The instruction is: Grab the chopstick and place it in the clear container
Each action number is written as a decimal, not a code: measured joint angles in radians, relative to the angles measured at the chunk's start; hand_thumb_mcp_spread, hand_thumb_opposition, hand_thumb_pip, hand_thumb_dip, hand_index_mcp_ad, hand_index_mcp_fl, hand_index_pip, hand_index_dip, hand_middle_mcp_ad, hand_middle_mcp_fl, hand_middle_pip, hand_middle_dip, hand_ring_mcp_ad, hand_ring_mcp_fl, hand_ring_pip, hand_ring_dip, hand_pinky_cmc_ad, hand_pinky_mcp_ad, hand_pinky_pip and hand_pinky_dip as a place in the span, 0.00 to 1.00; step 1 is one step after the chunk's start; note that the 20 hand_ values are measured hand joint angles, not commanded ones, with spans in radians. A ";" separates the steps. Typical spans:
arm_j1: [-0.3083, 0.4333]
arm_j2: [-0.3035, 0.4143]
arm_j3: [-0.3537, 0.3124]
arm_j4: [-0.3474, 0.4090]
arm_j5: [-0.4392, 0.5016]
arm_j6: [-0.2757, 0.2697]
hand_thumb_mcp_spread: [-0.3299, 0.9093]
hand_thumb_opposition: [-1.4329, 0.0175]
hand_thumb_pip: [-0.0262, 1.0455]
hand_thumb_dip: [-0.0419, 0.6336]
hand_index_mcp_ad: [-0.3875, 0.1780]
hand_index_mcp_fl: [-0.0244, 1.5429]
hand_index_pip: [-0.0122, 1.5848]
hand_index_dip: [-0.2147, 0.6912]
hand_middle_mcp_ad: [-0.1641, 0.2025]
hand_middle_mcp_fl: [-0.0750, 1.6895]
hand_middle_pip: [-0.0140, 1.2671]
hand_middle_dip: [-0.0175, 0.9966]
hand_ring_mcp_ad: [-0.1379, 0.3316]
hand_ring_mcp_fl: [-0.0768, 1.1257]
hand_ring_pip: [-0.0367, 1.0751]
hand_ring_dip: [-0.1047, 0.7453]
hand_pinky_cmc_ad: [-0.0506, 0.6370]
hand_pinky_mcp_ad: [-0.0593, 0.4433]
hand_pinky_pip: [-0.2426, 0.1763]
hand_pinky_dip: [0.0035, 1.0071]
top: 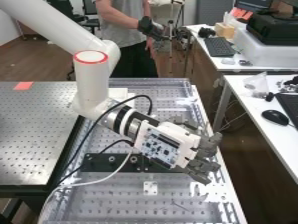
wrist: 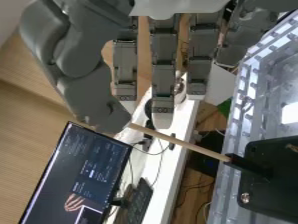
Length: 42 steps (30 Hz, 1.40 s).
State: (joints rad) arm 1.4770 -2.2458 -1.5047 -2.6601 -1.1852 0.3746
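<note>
White arm [top: 92,82] nearest, black cable [top: 85,137] looping beside it, robot hand [top: 203,165] at its end over the edge of the perforated surface [top: 113,202]. Wrist view: fingers hanging mostly straight, thumb [wrist: 83,92] angled to the near end of the wooden chopstick [wrist: 189,146], grip cannot be told; far end meets a black holder [wrist: 249,167], monitor [wrist: 76,175] nearby. High view gives a mouse [top: 275,117] on a side desk [top: 243,135].

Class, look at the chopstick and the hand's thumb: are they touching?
Cannot tell: in the wrist view the thumb overlaps one end of the chopstick, but that overlap alone does not prove contact.
</note>
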 joint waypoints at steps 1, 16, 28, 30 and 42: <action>0.000 0.000 0.000 0.000 0.002 -0.006 0.64 0.41 0.73 0.64 0.52 0.04 0.81 0.39 0.71 0.30 0.51 0.69 0.62 0.39 0.12 0.65 0.42 0.55 0.47 0.17; 0.005 -0.001 0.009 -0.020 -0.046 -0.021 0.66 0.41 0.69 0.64 0.52 0.14 0.93 0.43 0.68 0.30 0.61 0.78 0.54 0.45 0.12 0.76 0.42 0.55 0.47 0.17; 0.002 -0.001 0.010 -0.029 -0.032 -0.020 0.67 0.41 0.68 0.64 0.52 0.11 0.90 0.45 0.67 0.31 0.61 0.78 0.54 0.44 0.12 0.78 0.42 0.55 0.47 0.17; 0.002 -0.002 0.012 -0.032 -0.029 -0.022 0.67 0.41 0.69 0.64 0.52 0.09 0.87 0.45 0.67 0.30 0.61 0.78 0.54 0.44 0.12 0.78 0.42 0.55 0.46 0.17; 0.004 -0.004 0.013 -0.024 -0.010 -0.025 0.67 0.41 0.66 0.63 0.52 0.14 0.87 0.45 0.68 0.34 0.61 0.78 0.54 0.47 0.11 0.78 0.42 0.54 0.47 0.17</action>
State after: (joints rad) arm 1.4812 -2.2502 -1.4921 -2.6839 -1.1949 0.3492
